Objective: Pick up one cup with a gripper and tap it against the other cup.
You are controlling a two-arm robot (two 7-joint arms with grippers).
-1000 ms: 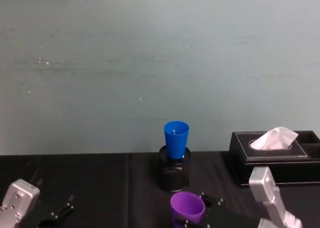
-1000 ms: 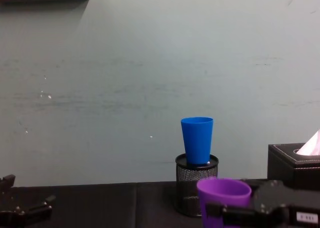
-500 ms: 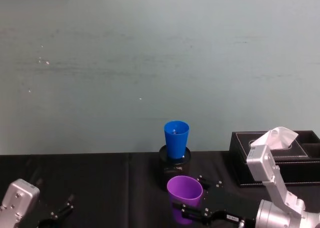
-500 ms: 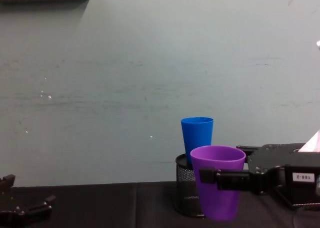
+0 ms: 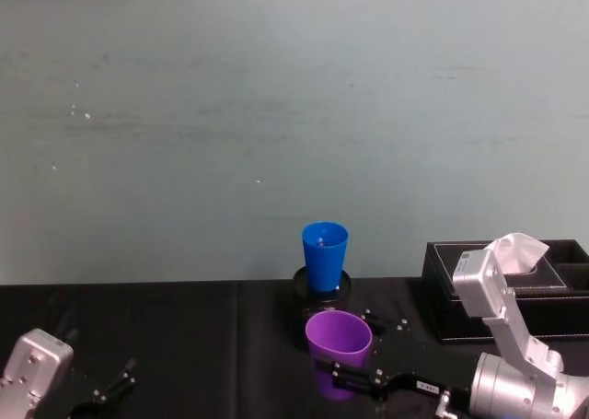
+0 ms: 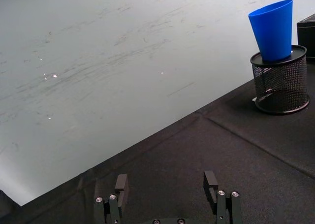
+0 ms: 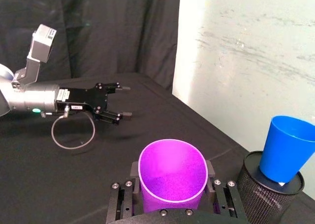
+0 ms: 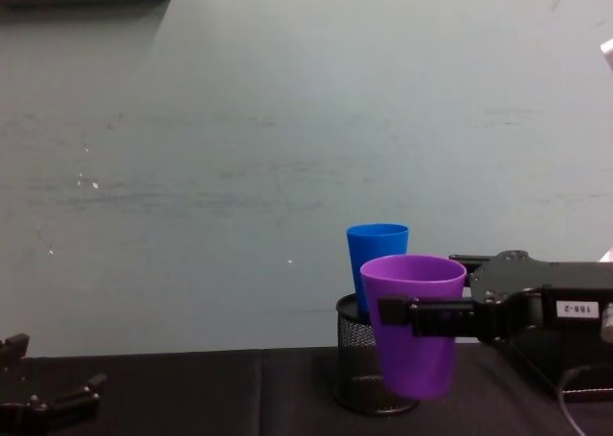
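- Purple cup (image 5: 337, 332), head view: upright, mouth up, long axis near vertical, narrow base down. Sits just in front of the mesh holder (image 5: 303, 310), on the robot's side of it.
- Right gripper (image 5: 350, 345), head view: reaches in from the lower right with one long finger on each side of the purple cup, closed onto its wall.
- Blue cup (image 5: 325, 253), head view: upright, mouth up, base resting on the holder's top. Tissue box (image 5: 515, 301) to the right on the black table (image 5: 184, 331).
- Left gripper (image 5: 109, 389), head view: low at the lower left, well apart from both cups.
- Left wrist view: left gripper (image 6: 166, 184) with fingers spread wide, nothing between them, above the table (image 6: 172, 155). Blue cup (image 6: 273, 29) stands on the holder (image 6: 280, 83) far off.
- Right wrist view: purple cup (image 7: 172, 172) clamped between the right gripper (image 7: 172, 199) fingers, open mouth facing the camera. A gap shows between it and the holder (image 7: 266, 189) bearing the blue cup (image 7: 285, 147). Left gripper (image 7: 125, 101) across the table, fingers apart.
- Chest view: purple cup (image 8: 414, 345) held clear of the table, axis near vertical, a finger of the right gripper (image 8: 415, 285) crossing its middle. It overlaps the blue cup (image 8: 376, 249) and holder (image 8: 352, 359) behind; contact cannot be told. Left gripper (image 8: 53, 383) low at the left edge.
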